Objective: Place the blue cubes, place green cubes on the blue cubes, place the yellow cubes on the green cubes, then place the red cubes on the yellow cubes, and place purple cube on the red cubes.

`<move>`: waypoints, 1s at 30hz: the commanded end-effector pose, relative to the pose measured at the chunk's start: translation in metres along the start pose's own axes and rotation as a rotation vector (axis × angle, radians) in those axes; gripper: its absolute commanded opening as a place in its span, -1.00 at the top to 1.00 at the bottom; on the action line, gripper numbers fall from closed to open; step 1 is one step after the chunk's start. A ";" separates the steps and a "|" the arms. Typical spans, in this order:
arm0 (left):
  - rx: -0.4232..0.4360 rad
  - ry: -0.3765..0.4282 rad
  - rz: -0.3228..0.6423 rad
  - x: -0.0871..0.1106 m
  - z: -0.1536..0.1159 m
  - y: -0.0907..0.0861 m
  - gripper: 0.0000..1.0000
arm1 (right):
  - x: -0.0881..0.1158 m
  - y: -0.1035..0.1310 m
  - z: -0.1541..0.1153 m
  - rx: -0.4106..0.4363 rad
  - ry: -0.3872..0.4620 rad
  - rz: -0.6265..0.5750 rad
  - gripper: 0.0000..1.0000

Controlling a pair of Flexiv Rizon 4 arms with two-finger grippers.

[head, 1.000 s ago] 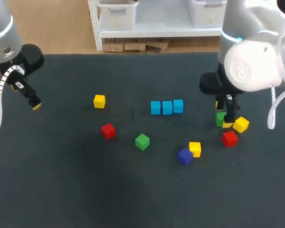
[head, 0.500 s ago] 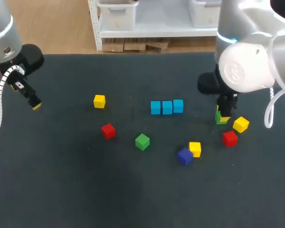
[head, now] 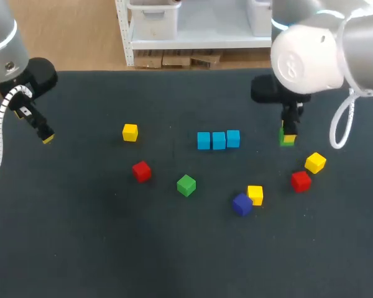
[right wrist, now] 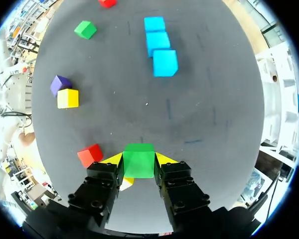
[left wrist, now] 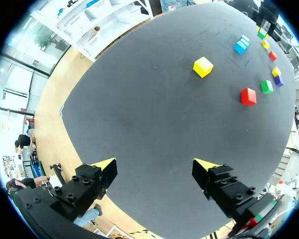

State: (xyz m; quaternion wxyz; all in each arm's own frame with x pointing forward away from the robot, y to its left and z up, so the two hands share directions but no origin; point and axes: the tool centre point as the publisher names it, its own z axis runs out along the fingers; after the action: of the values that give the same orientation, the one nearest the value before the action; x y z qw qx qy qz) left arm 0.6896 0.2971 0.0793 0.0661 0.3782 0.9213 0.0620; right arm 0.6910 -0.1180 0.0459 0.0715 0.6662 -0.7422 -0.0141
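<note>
Three blue cubes (head: 218, 139) stand in a row mid-table, seen ahead of the right gripper as blue cubes (right wrist: 159, 45). My right gripper (head: 287, 137) hangs to their right, shut on a green cube (right wrist: 139, 160), lifted off the table. A second green cube (head: 186, 185) lies loose, with a red cube (head: 141, 171) and a yellow cube (head: 130, 132) to its left. A purple cube (head: 241, 204) touches a yellow cube (head: 255, 194). Another red cube (head: 301, 180) and yellow cube (head: 315, 162) lie at the right. My left gripper (head: 45, 135) stands open at the far left, holding nothing.
In the left wrist view the dark table (left wrist: 154, 129) stretches ahead of my left gripper (left wrist: 154, 172), with the yellow cube (left wrist: 203, 66) and red cube (left wrist: 247, 96) far off. The table's back edge (head: 174, 70) runs behind the blue row.
My right gripper closed on the green cube beside the yellow cube, lifted it and carried it up and back, slightly leftward. The left arm has not moved.
</note>
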 end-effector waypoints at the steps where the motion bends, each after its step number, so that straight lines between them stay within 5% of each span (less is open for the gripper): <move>1: 0.000 0.002 -0.001 -0.001 0.000 0.000 -1.00 | -0.007 0.000 -0.012 0.015 0.000 -0.003 1.00; 30: 0.000 0.002 -0.001 -0.001 0.000 0.000 -1.00 | -0.081 -0.030 -0.034 0.130 -0.054 -0.093 1.00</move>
State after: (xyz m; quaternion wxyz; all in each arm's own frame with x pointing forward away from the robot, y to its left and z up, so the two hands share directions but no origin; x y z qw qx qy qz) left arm 0.6896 0.2971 0.0793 0.0661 0.3782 0.9213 0.0620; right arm 0.7275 -0.0473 0.0711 0.0000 0.7024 -0.7117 0.0106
